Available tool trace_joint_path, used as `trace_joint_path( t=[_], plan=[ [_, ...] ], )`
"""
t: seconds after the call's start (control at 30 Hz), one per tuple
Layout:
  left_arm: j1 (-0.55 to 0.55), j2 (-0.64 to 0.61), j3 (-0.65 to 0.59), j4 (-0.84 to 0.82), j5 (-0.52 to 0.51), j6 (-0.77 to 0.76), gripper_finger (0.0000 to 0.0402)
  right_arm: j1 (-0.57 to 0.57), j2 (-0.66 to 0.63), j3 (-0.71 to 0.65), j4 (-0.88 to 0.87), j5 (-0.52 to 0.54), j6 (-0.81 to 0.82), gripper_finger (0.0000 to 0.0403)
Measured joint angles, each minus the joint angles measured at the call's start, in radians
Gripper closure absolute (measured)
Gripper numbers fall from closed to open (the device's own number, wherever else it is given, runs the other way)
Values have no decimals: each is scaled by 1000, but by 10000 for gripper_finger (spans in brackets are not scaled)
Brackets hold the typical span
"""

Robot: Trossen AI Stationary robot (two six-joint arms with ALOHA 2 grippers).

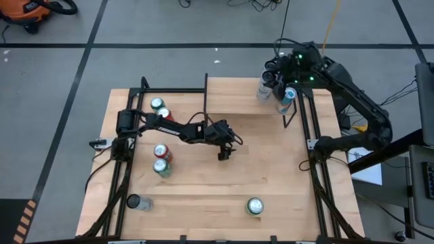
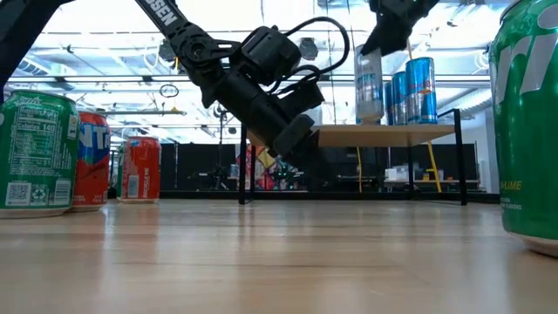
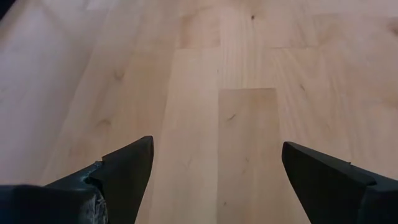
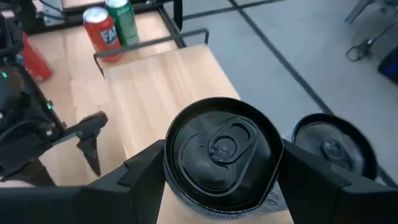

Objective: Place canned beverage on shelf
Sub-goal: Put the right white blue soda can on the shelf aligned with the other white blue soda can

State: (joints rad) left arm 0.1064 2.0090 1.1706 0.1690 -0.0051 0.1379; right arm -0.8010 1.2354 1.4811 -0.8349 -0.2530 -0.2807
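The shelf stands along the table's far edge. At its right end my right gripper is shut on a pale silver-blue canned beverage, whose black top shows in the right wrist view. Two blue cans stand upright on the shelf just to its right. My left gripper hangs open low over the bare table's middle, with nothing between its fingers. My right gripper pinches the can's upper wall just under the rim, one finger on each side. The fingers slant down from above. The can is upright, its base at the shelf top; whether it rests there or hangs just clear, I cannot tell.
On the table's left stand a green and a red can and another red and green pair. A silver can with a dark top stands near the front left, and a green can stands at the front right. The shelf's left part is bare.
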Motion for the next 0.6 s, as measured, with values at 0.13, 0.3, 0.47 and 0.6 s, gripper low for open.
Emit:
trace_joint_path(
  t=[0.13, 0.3, 0.47, 0.6],
  plan=[
    [0, 0, 0, -28, 0, 1, 47, -20, 27, -7, -43, -14, -21, 159],
    [3, 0, -2, -50, -1, 3, 47, -49, 17, -65, -7, -29, -35, 159],
    [15, 0, -15, -48, -2, 6, 47, -69, 15, -87, 42, -84, -39, 158],
    [19, 0, -15, -60, -3, 2, 47, -70, 15, -88, 36, -93, -71, 154]
  ],
)
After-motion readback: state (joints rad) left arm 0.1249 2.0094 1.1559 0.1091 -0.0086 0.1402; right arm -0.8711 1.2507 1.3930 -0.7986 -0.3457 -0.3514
